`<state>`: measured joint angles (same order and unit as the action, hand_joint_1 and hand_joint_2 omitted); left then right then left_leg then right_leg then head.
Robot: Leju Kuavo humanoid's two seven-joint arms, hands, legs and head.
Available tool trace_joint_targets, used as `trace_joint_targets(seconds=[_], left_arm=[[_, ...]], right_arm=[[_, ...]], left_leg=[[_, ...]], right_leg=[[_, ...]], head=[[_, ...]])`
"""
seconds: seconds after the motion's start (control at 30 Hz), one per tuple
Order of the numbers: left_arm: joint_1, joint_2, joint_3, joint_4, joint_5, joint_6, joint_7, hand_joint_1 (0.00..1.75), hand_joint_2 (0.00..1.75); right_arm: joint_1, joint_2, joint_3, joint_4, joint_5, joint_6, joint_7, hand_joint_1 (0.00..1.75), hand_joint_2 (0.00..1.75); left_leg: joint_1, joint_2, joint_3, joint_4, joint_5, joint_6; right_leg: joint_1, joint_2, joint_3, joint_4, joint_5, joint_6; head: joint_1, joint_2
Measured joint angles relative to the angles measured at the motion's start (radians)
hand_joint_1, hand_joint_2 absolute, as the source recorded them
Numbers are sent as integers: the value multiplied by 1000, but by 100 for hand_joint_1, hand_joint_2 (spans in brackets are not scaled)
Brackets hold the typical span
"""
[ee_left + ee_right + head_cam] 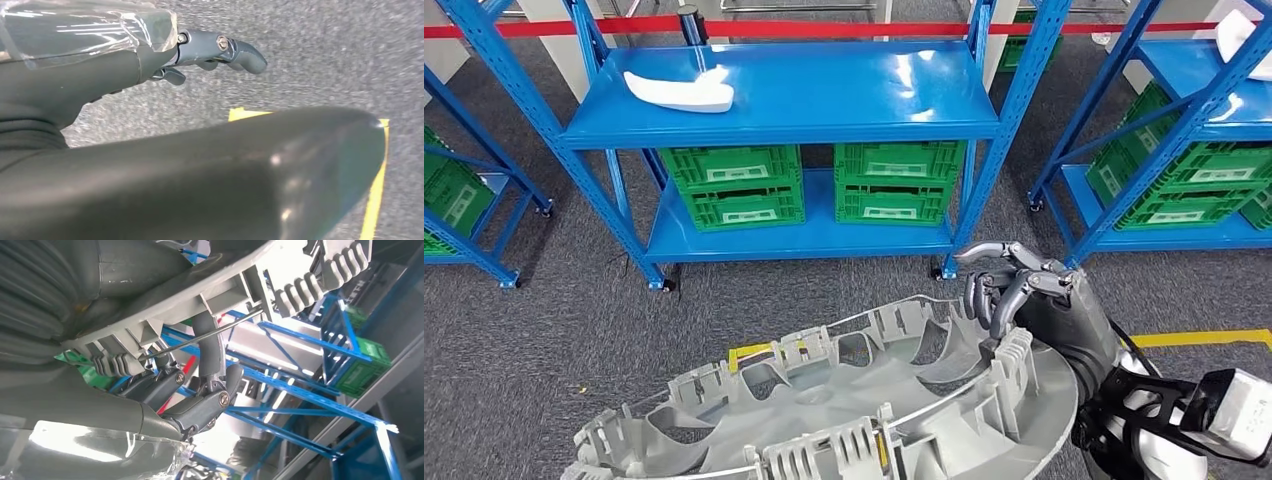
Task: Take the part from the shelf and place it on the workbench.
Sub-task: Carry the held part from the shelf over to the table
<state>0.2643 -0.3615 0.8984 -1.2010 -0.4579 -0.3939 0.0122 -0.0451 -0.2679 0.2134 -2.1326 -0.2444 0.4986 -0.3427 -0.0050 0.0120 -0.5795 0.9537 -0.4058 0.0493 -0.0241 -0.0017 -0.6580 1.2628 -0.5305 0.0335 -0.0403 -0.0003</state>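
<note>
Part (844,410), big, grey and ribbed, held low in front of the blue shelf (794,95), above grey carpet (544,330). Green crates (734,185) stacked on the lower level; white piece (679,92) lying on the top level. Right robot hand (1014,285) curled over the part's rim, gripping it. Left robot hand (220,52) open and empty above the carpet.

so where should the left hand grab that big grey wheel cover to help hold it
Take the wheel cover at its left rim, opposite the right hand already hooked over the right edge. Come in from the left side and curl the fingers through an opening between the ribbed clips, as the right hand does.
</note>
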Motion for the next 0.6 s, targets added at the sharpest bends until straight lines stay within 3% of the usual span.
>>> trace_joint_targets(seconds=[0.07, 0.13, 0.17, 0.23, 0.27, 0.3, 0.37, 0.4, 0.43, 0.47, 0.5, 0.53, 0.6], left_arm=[[0, 0, 0, -2, -15, -11, -2, 0, 0], [-1, 0, 2, -4, -28, -20, -6, 0, 0], [-1, 0, 4, -6, -33, -22, -8, 0, 0], [0, 1, 10, -8, -38, -24, -11, 0, 0], [2, 1, 12, -8, -39, -24, -12, 0, 0], [3, 1, 14, -8, -41, -24, -13, 0, 0], [3, 1, 15, -9, -43, -24, -15, 0, 0], [2, 1, 15, -9, -44, -24, -15, 0, 0], [1, 2, 16, -9, -43, -24, -16, 0, 0], [1, 2, 16, -10, -41, -23, -15, 0, 0], [1, 2, 16, -11, -37, -22, -14, 0, 0], [1, 2, 15, -14, -32, -21, -13, 0, 0], [1, 3, 14, -23, -21, -17, -10, 0, 0]], right_arm=[[4, 5, -5, -3, 6, -1, 0, 175, 175], [7, 8, -11, -9, 9, -1, 0, 175, 175], [9, 10, -14, -11, 9, 0, -1, 175, 175], [14, 13, -17, -13, 9, 0, -1, 175, 175], [16, 14, -18, -14, 10, 0, -1, 175, 175], [18, 15, -19, -14, 10, 0, -2, 175, 175], [21, 17, -20, -14, 10, 0, -6, 175, 175], [22, 17, -20, -14, 10, 0, -10, 175, 175], [23, 17, -20, -14, 9, -1, -15, 175, 175], [23, 17, -20, -14, 7, -1, -18, 175, 175], [24, 17, -20, -14, 5, -1, -21, 175, 175], [24, 17, -20, -14, 3, -1, -23, 175, 175], [23, 17, -20, -14, 1, -2, -23, 175, 175]], left_leg=[[-2, -1, -38, 20, 18, -6], [-5, -1, -62, 37, 33, -16], [-5, -1, -69, 41, 42, -22], [-1, -3, -78, 43, 51, -34], [2, -5, -85, 53, 33, -41], [5, -6, -93, 79, -4, -47], [11, -8, -116, 186, -112, -60], [14, -8, -125, 251, -151, -65], [16, -8, -127, 303, -166, -68], [17, -8, -116, 327, -155, -69], [18, -8, -88, 313, -129, -68], [18, -9, -42, 265, -104, -65], [15, -14, 70, 114, -101, -54]], right_leg=[[0, 0, 109, -120, 21, 8], [4, 0, 203, -260, -7, -5], [8, 0, 221, -295, -20, -14], [7, -1, 206, -302, -10, -30], [6, -2, 197, -301, 0, -38], [3, -3, 186, -301, 12, -45], [2, -4, 161, -300, 36, -52], [2, -5, 148, -299, 48, -52], [3, -4, 133, -297, 60, -50], [3, -4, 118, -294, 72, -48], [3, -4, 103, -291, 82, -45], [2, -3, 89, -287, 91, -42], [4, -2, 71, -281, 106, -33]], head=[[0, 0], [-2, 0], [-2, 0], [-3, 0], [-4, 0], [-6, 0], [-10, 0], [-10, 0], [-10, 0], [-10, 0], [-11, 0], [-11, 0], [-10, 0]])
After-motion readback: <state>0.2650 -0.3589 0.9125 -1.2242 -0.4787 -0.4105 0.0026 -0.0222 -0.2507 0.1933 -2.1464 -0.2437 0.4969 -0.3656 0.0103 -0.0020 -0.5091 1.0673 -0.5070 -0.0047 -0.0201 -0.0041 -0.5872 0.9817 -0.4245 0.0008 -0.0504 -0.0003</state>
